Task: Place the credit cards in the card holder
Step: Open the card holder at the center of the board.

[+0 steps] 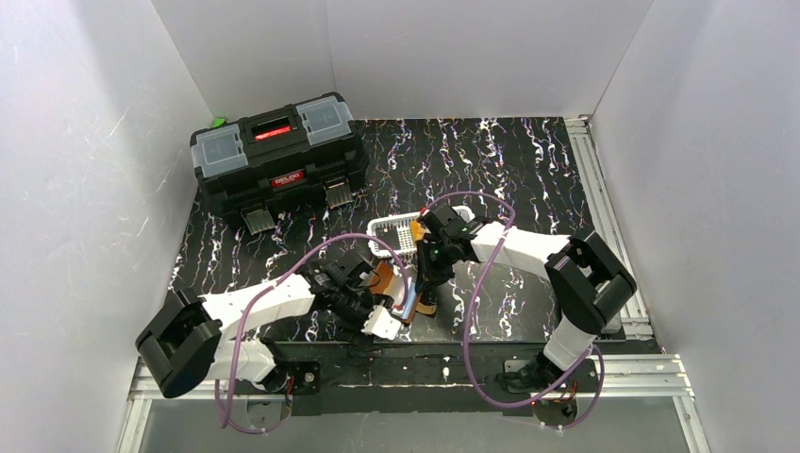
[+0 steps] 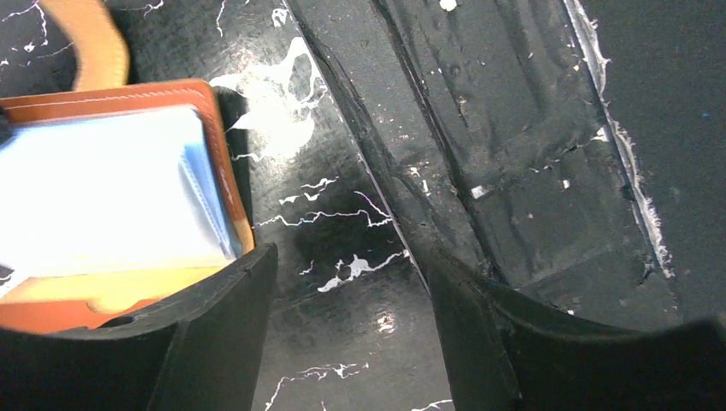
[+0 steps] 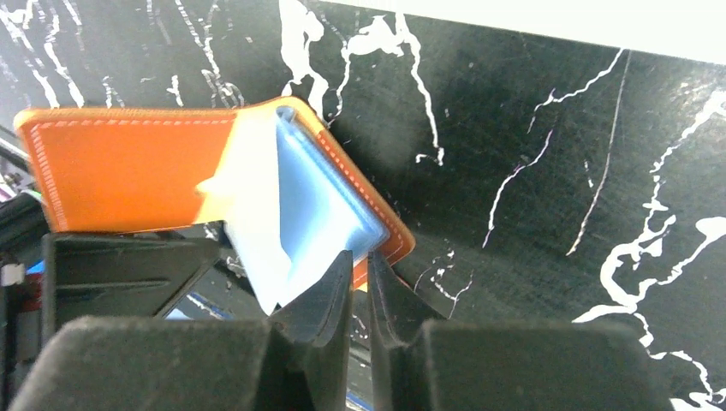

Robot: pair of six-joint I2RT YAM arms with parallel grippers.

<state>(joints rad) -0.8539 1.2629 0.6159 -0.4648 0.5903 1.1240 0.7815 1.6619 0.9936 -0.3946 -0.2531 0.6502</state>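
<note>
Pinching corner of holder (image 3: 128,180) with right claw (image 3: 358,274), fingers nearly pressed together. Resting left claw (image 2: 351,257), spread wide, against holder's other edge. Open on tabletop (image 3: 531,171) near front edge, clear sleeves (image 3: 317,197) fanned up. Behind, white basket (image 1: 387,221), contents unclear.

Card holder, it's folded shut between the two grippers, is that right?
No. The card holder is open, not folded shut; the right wrist view shows its clear sleeves fanned out. It is between the left gripper and the right gripper.
</note>
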